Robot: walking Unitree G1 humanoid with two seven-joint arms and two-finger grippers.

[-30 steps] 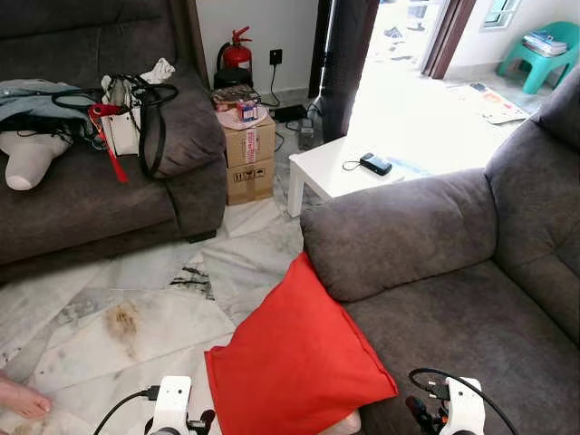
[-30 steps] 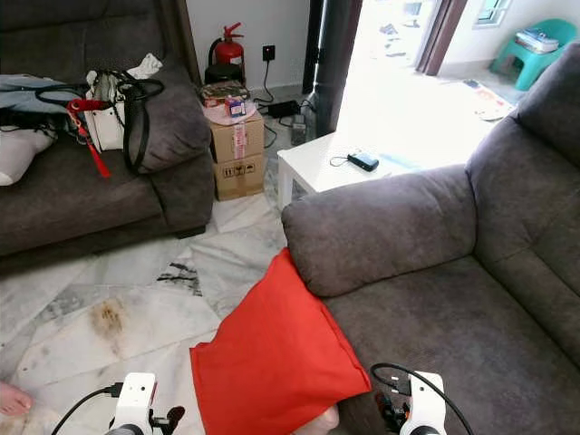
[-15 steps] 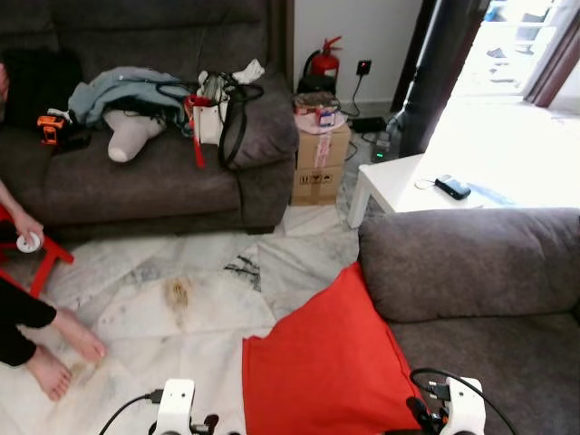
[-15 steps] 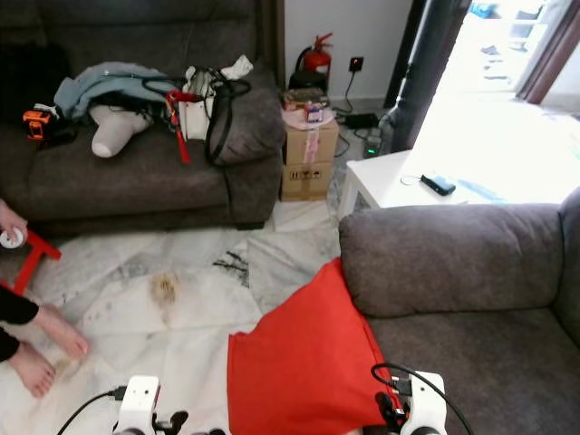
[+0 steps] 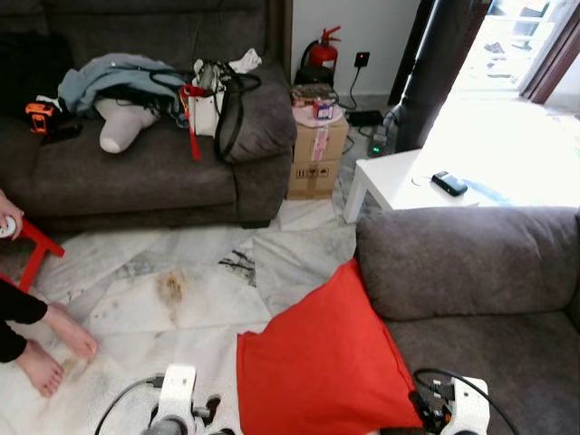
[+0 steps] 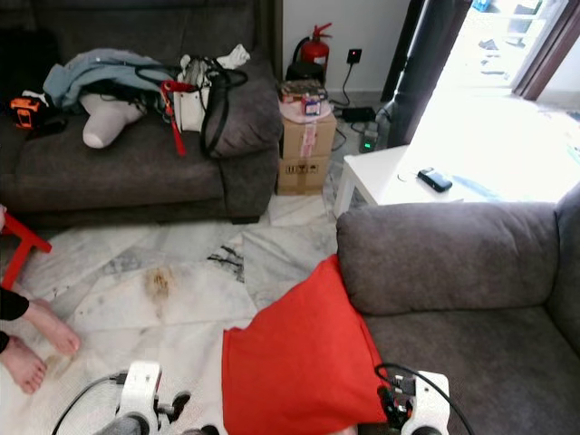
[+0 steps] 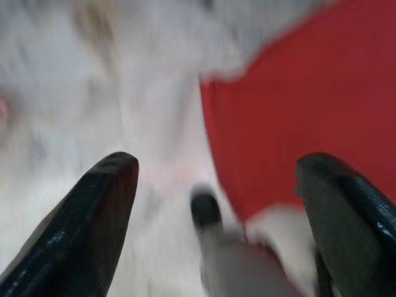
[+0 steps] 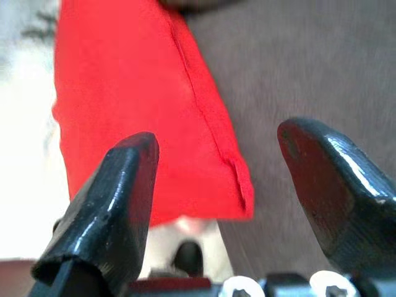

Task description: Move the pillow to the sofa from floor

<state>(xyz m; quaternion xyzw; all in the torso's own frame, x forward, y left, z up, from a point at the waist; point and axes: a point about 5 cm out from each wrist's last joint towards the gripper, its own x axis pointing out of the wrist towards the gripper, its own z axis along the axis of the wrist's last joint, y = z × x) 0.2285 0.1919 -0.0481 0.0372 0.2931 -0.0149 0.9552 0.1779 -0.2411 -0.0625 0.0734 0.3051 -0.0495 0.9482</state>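
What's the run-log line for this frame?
stage: pre-grasp | red pillow: leaning on sofa front, on floor | left gripper: open, beside pillow | right gripper: open, over pillow edge

the red pillow (image 5: 322, 362) is smooth matt cloth with a stitched seam along its edge. the near sofa (image 5: 471, 272) is grey, nubbly, matt fabric; the far sofa (image 5: 136, 172) looks like the same cloth. the floor (image 5: 199, 290) is polished marble, veined and stained. the side table (image 5: 399, 177) is smooth white. two cardboard boxes (image 5: 315, 159) are matt brown. both grippers' fingers (image 8: 117, 198) are glossy black plastic.
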